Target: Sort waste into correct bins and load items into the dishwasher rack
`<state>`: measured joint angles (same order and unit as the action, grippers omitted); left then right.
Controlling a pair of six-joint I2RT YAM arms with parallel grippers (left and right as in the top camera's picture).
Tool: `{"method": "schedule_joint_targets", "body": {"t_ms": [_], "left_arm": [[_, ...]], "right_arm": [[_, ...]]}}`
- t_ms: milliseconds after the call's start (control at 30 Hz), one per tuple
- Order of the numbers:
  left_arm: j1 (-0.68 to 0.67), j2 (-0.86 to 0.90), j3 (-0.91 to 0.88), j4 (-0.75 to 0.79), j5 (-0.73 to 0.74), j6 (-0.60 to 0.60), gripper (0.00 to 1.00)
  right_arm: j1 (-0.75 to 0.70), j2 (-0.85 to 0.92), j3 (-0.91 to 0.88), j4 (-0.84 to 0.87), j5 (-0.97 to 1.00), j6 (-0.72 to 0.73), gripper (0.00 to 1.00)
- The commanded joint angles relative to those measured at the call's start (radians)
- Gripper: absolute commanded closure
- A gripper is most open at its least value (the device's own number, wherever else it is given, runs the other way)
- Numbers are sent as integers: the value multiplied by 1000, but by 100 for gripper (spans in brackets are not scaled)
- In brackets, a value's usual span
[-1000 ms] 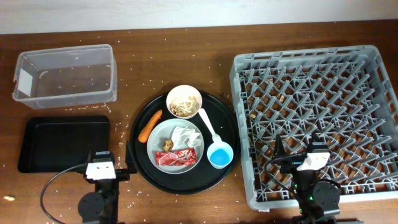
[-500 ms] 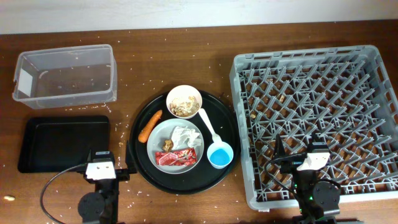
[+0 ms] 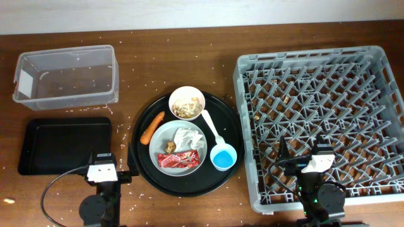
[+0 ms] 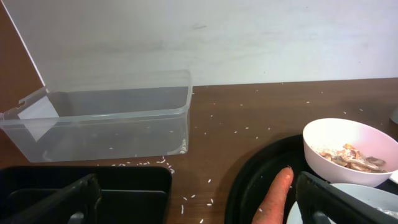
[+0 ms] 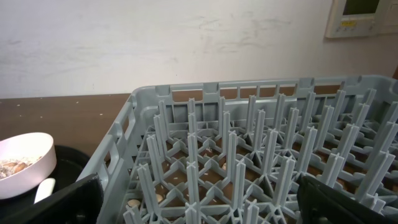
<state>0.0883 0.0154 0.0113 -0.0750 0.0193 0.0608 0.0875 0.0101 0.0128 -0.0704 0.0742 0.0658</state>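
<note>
On a round black tray (image 3: 142,161) lie an orange carrot (image 3: 152,127), a white bowl (image 3: 187,94) of pale food scraps (image 3: 186,107), a white spoon (image 3: 213,129) and a light-blue cup (image 3: 223,156). A grey plate (image 3: 163,135) there carries a crumpled tissue (image 3: 187,139) and a red wrapper (image 3: 179,159). The clear tub (image 3: 66,77) and shallow black tray (image 3: 63,146) stand at left. The grey dishwasher rack (image 3: 322,120) fills the right. My left gripper (image 3: 110,156) (image 4: 199,205) is open between black tray and carrot (image 4: 273,196). My right gripper (image 3: 306,151) (image 5: 199,205) hangs open over the rack's near pegs (image 5: 236,168).
Rice grains (image 4: 186,198) are scattered over the brown table around the tub and trays. Small crumbs lie on the rack floor (image 5: 132,202). A white wall (image 4: 205,37) rises behind the table's far edge.
</note>
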Motion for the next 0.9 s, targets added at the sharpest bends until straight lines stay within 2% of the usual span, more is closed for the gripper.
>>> {"method": "schedule_joint_targets", "body": {"t_ms": [0,367,500,667,867], "left_arm": [[6,-10,-3,-6,1,16,1],[6,-10,-2,-3,-14,16,1],[6,-10,-2,126,66,16,1],[6,-9,0,236,74,16,1],[6,66,79,239,142,16,1]], "right_arm": [[-5,-4,-7,-3,12,-6,2],[-5,-4,-7,7,12,-6,2],[-5,-4,-7,7,0,-6,2],[-4,-4,18,7,-45,-6,2],[-4,-4,116,6,-44,-8,2]]}}
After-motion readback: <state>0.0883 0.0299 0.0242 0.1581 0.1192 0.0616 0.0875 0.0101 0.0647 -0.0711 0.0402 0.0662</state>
